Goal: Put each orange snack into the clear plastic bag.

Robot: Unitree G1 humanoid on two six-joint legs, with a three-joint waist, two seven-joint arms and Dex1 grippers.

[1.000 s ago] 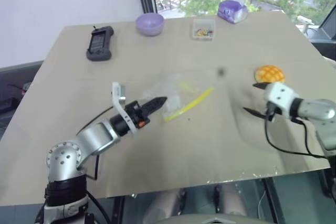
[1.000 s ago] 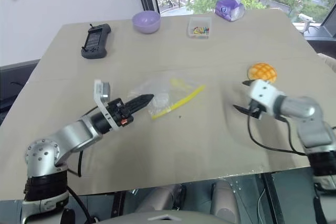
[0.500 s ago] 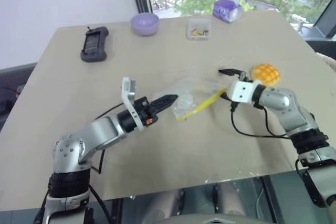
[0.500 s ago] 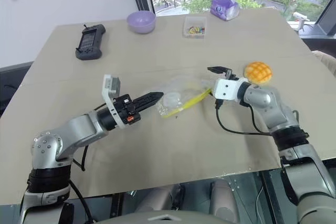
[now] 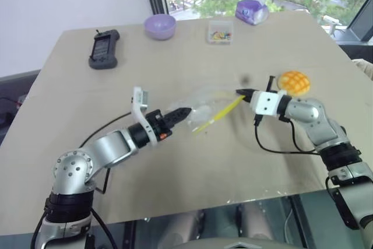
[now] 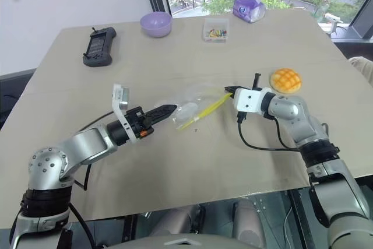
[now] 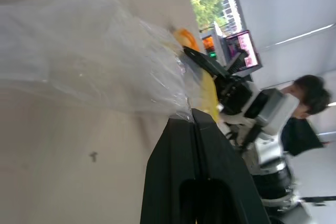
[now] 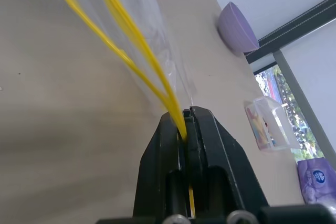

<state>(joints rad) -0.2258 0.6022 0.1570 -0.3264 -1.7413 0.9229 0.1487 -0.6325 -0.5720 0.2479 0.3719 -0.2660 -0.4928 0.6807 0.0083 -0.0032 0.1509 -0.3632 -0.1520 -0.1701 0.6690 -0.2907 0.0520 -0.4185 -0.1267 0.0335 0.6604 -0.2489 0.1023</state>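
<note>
The clear plastic bag (image 5: pixel 203 104) lies crumpled at the table's middle, its yellow zip strip (image 5: pixel 220 112) running along the right edge. My left gripper (image 5: pixel 182 112) comes in from the left and is shut on the bag's near-left edge, as the left wrist view (image 7: pixel 192 115) shows. From the right, my right gripper (image 5: pixel 240 93) is shut on the end of the zip strip, pinched between its fingertips in the right wrist view (image 8: pixel 185 114). One orange snack (image 5: pixel 294 82), a domed bun with a grid top, sits on the table just right of the right gripper, apart from it.
At the table's far side stand a black handheld controller (image 5: pixel 104 48), a purple bowl (image 5: pixel 160 26), a small clear box of colourful bits (image 5: pixel 220 32) and a purple tissue pack (image 5: pixel 252 10). A person (image 7: pixel 307 98) shows beyond the table in the left wrist view.
My right gripper swung left from beside the orange snack to the bag and shut on the zip strip's end. The left gripper stayed at the bag's left edge.
</note>
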